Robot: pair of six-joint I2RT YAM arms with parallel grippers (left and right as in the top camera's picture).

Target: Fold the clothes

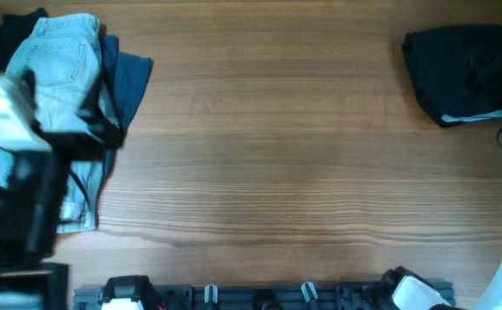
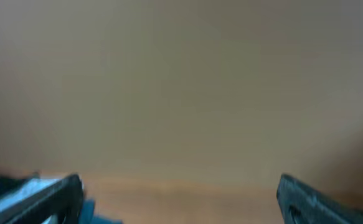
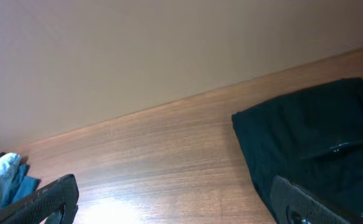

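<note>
Now: jeans [image 1: 61, 69] lie under the left arm [image 1: 27, 189]

Pale denim rests on dark blue garments [image 1: 132, 77] close by the left gripper [image 2: 180, 190], fingers spread, holding nothing. Ahead-right of the right gripper [image 3: 175, 190], equally spread and empty, sits a folded black garment [image 3: 312, 143] on the wooden table [image 1: 276, 155].

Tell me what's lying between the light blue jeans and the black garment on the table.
Nothing: in the overhead view, only bare wooden table separates the light blue jeans from the black garment.
</note>
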